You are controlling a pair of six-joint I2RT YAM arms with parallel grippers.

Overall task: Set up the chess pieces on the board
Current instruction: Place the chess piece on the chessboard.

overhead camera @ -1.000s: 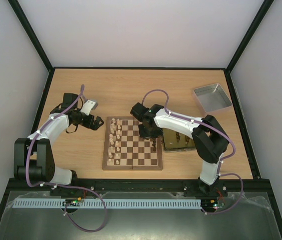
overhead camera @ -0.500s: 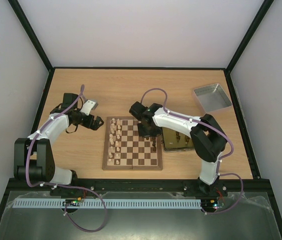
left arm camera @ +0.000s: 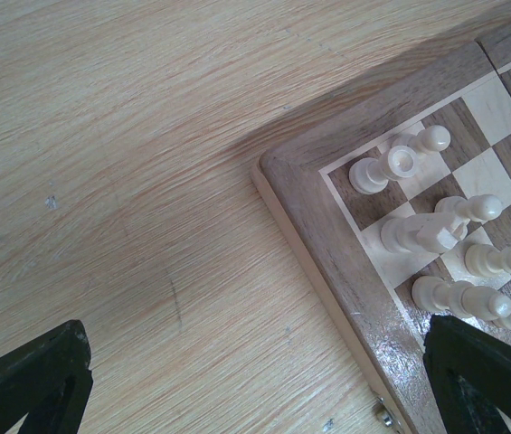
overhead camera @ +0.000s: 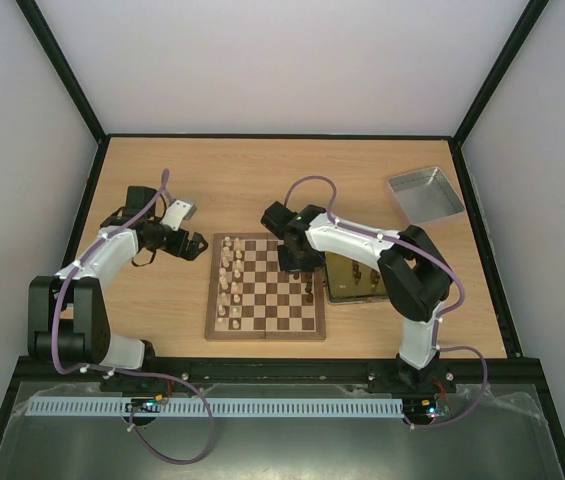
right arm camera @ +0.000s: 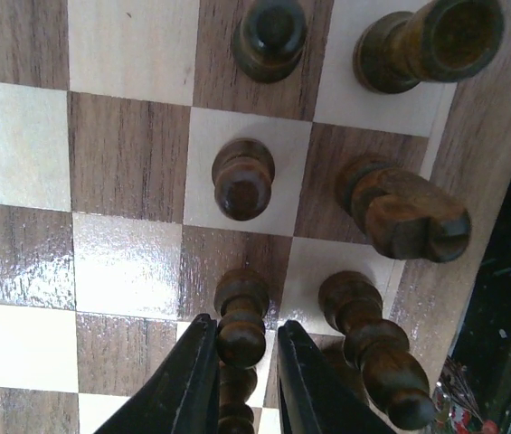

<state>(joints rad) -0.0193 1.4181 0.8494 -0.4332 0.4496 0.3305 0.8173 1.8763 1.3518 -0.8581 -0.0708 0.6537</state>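
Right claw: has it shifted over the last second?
Yes, slightly: the right claw crept toward the far edge of the board along its right side; the left claw stayed put.

The board (overhead camera: 266, 287) lies mid-table, the tin (overhead camera: 354, 277) touching its right edge, the tray (overhead camera: 424, 194) behind.

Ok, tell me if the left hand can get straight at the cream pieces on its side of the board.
Probably yes. The left hand hangs open just off the board's far left corner, and the cream pieces stand right inside that edge with only bare table between. They stand close together, so picking one out looks tight.
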